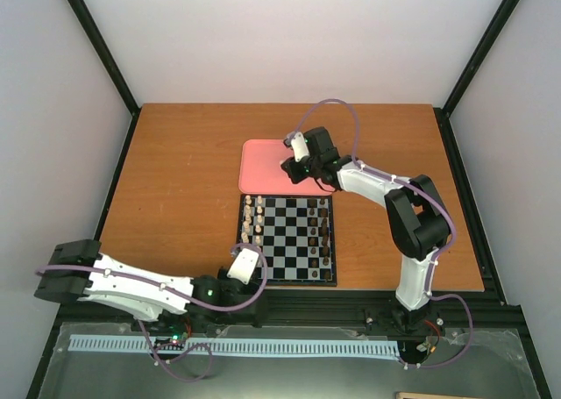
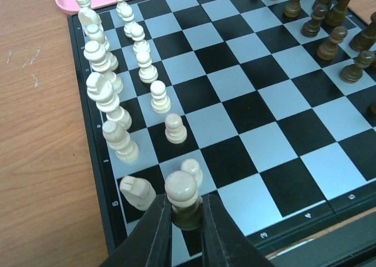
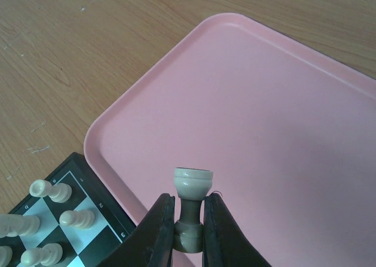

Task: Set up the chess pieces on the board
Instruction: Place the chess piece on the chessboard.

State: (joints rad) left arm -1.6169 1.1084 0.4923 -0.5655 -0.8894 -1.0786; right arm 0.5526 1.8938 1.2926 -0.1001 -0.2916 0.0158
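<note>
The board [image 1: 289,241] lies at the middle of the table's near edge. Cream chess pieces [image 1: 254,217] stand in two files on its left side. My left gripper [image 1: 244,263] is at the board's near left corner. In the left wrist view the gripper [image 2: 187,220] is shut on a cream pawn [image 2: 181,189], held upright just over a near-edge square, beside another pawn [image 2: 191,171] and a knight [image 2: 138,192]. My right gripper [image 1: 294,165] hovers over the pink tray [image 1: 263,167]. In its wrist view it [image 3: 189,232] is shut on a cream piece [image 3: 192,185] by the stem.
Dark brown pieces [image 1: 324,232] fill the board's right side, also seen in the left wrist view as dark pieces [image 2: 329,20]. The pink tray [image 3: 264,102] touches the board's far edge; the board corner [image 3: 76,167] with cream pieces [image 3: 50,191] shows beside it. Brown table surrounds both.
</note>
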